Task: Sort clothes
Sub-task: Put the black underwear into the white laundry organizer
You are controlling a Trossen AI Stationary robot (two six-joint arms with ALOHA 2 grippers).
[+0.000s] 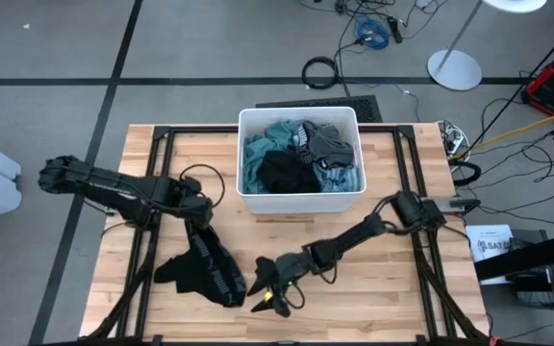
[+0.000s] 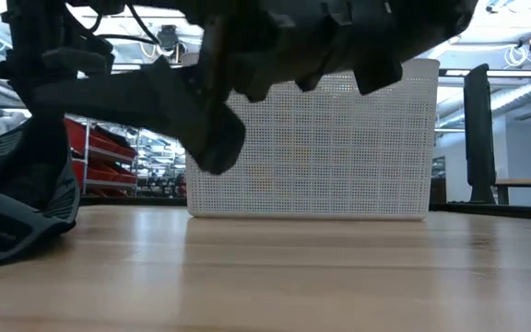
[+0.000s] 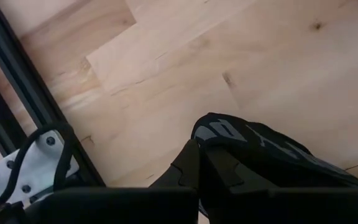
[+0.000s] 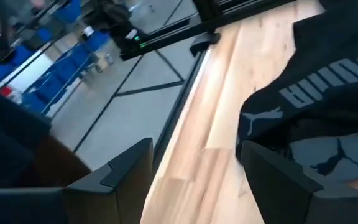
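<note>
On table's near edge, left claw (image 1: 203, 242) pinching black garment (image 1: 210, 274); right claw (image 1: 269, 293) spread, just beside it.

A white perforated bin (image 1: 299, 204) stands at the far middle of the wooden tabletop (image 1: 373, 288), with coiled cables (image 1: 321, 70) and a round white lamp base (image 1: 454, 69) on the grey floor beyond it.

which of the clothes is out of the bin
The black garment with white lettering, lying on the table and held by the left gripper; the others lie inside the white bin.
</note>
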